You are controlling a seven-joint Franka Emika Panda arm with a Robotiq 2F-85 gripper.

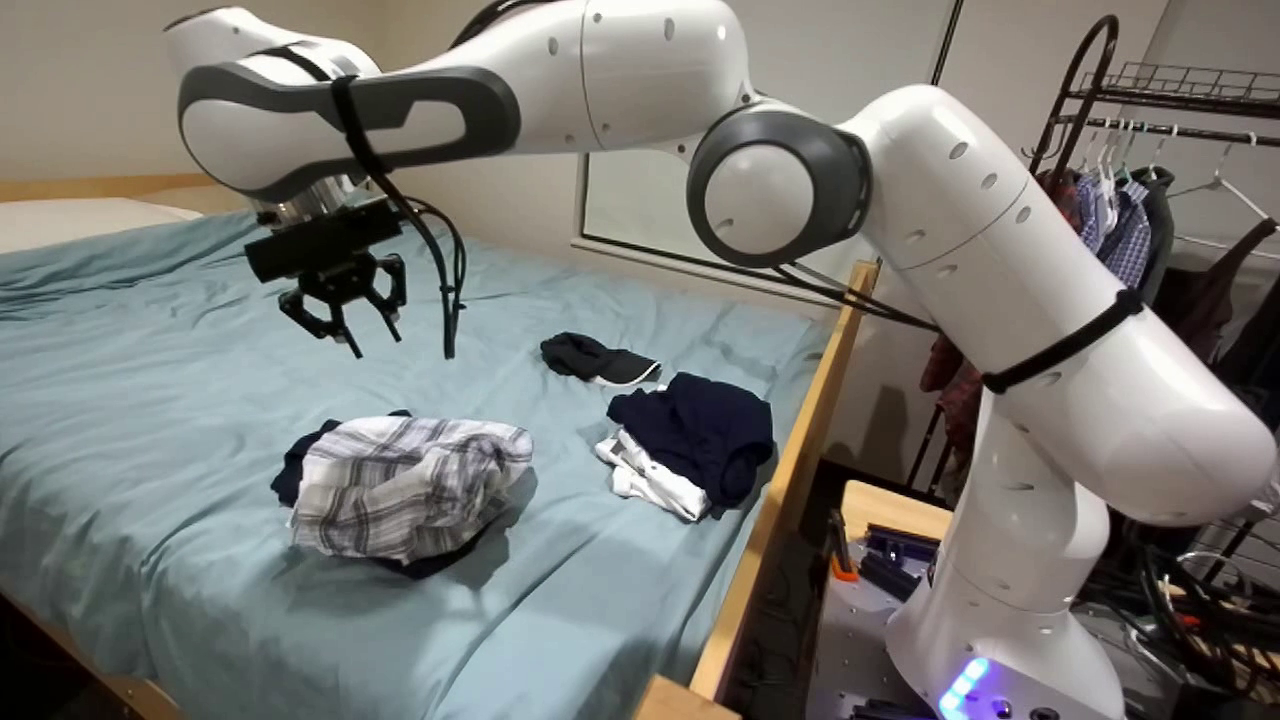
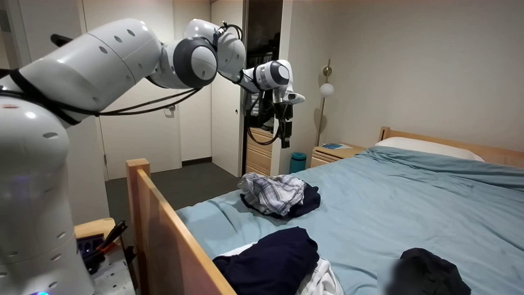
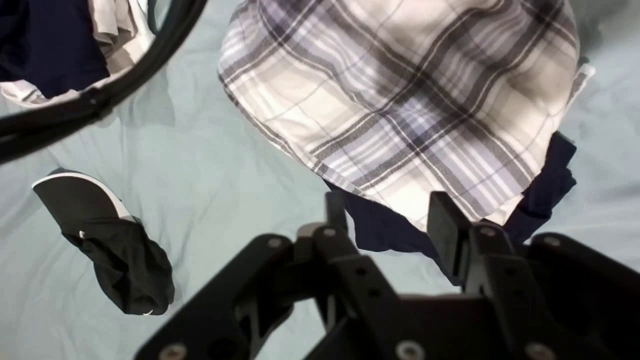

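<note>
Plaid garment (image 1: 410, 485) sits heaped on bed (image 1: 150, 400), over navy cloth (image 3: 387, 227), which, we judge, props it up. Gripper (image 1: 377, 347) hangs above, touching nothing, jaws parted and empty. Dark cap (image 1: 590, 358) lies well apart; another navy garment (image 1: 705, 425) overlaps white cloth (image 1: 650, 480) near footboard (image 2: 172, 241).

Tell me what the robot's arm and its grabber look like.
The arm is glossy white, with thick rounded segments, dark grey joint rings and small grey dots. Black straps wrap it, black cables run along it, and blue light glows at its base. The gripper is black and angular, with silvery screws and two jointed fingers.
</note>
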